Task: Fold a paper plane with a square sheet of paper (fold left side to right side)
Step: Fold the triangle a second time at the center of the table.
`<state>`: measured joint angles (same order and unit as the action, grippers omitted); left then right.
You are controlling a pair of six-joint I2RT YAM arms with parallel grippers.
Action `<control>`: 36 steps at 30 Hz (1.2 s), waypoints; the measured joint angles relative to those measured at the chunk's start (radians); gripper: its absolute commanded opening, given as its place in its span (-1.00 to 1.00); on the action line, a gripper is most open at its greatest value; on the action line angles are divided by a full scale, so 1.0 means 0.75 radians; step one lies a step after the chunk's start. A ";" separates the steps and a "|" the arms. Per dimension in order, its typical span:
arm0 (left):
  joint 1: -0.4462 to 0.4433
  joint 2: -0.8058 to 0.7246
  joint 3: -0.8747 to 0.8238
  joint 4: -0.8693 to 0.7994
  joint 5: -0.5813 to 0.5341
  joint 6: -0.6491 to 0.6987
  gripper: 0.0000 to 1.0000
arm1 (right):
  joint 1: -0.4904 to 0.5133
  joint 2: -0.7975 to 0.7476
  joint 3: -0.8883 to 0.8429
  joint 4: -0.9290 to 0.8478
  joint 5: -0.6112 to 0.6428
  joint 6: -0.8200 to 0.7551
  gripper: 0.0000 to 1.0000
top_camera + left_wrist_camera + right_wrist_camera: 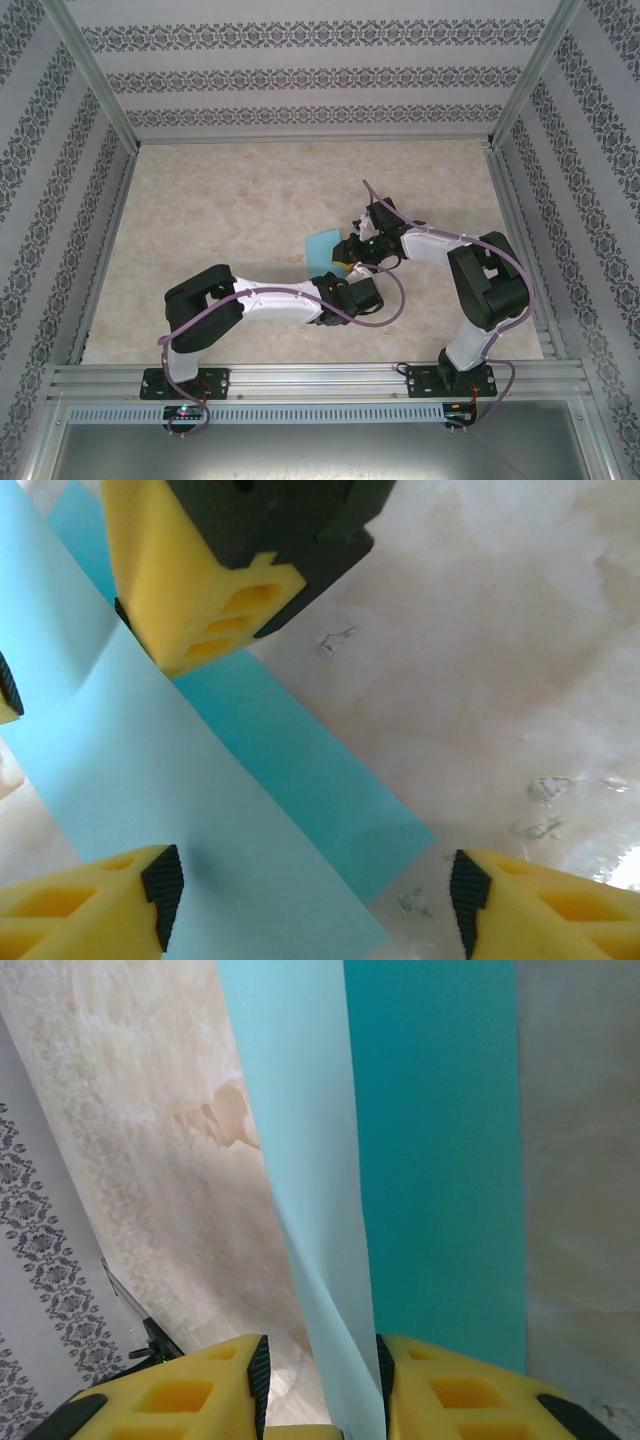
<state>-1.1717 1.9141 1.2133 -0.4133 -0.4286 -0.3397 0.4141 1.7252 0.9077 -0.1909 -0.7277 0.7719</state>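
The square sheet of paper [322,247] is turquoise and lies at mid-table, partly folded. A paler flap [300,1160] stands up from the darker part lying flat [440,1160]. My right gripper [358,243] is at the sheet's right edge. Its jaws [320,1380] are open, and the raised flap runs between them and leans on the right pad [383,1370]. My left gripper [345,268] hovers just in front, jaws wide open [315,890] over the sheet's [200,780] near corner. One yellow right finger [200,590] rests on the flap in the left wrist view.
The marble-patterned tabletop [220,210] is bounded by patterned walls and aluminium posts [95,75]. A metal rail [320,380] runs along the near edge by the arm bases. Both arms crowd together around the sheet.
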 measured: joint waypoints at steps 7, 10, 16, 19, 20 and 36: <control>0.000 0.002 0.004 -0.019 -0.014 0.014 -0.24 | 0.000 0.000 0.000 -0.001 0.001 -0.002 -0.29; 0.000 -0.002 0.004 -0.023 -0.014 0.015 -0.44 | 0.000 0.000 0.000 -0.002 0.001 -0.007 -0.29; 0.000 -0.030 0.000 -0.024 -0.014 0.020 -0.76 | 0.000 0.000 0.000 -0.017 0.001 -0.022 -0.29; 0.000 -0.063 -0.014 -0.024 -0.014 0.020 -0.84 | 0.000 0.000 0.000 -0.020 0.002 -0.025 -0.29; 0.000 -0.076 -0.021 -0.023 -0.013 0.019 -0.86 | -0.001 -0.003 0.000 -0.019 0.005 -0.025 -0.29; 0.216 -0.382 -0.377 0.323 0.429 -0.085 -0.99 | -0.164 -0.549 -0.280 0.216 0.107 -0.011 -0.13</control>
<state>-1.0096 1.6276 0.9306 -0.1707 -0.1070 -0.4038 0.2913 1.3132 0.6979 -0.0292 -0.6476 0.7635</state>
